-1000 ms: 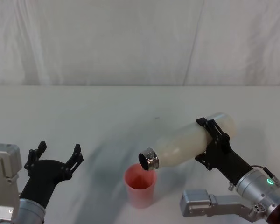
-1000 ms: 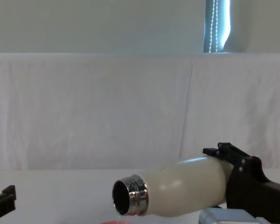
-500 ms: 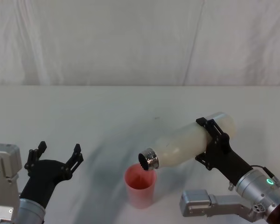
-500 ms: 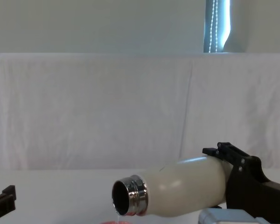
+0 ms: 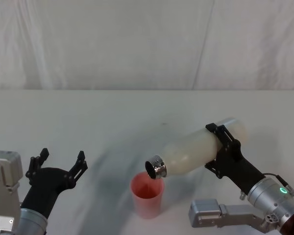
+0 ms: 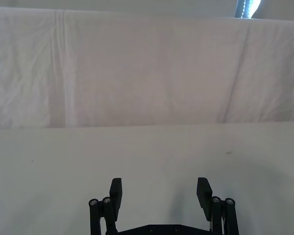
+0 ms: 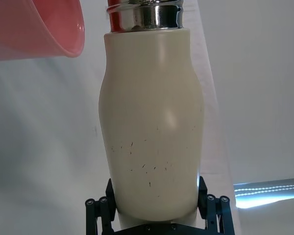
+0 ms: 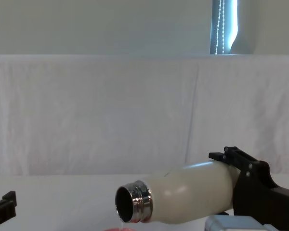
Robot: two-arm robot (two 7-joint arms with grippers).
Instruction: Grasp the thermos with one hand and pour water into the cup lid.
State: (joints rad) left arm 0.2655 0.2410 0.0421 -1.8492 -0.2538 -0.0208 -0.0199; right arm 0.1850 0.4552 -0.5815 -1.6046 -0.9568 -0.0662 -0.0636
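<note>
Over the white table [image 5: 137, 112], right pincer [image 5: 224, 149] clamps the tilted thermos [image 5: 196, 149].

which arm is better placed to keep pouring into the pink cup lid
The right. The right gripper is shut on the thermos, tilted with its steel mouth over the cup lid. The left gripper hangs open over bare table, apart from both.

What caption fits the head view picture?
Right gripper tips the thermos over the pink cup lid; left gripper waits open.
</note>
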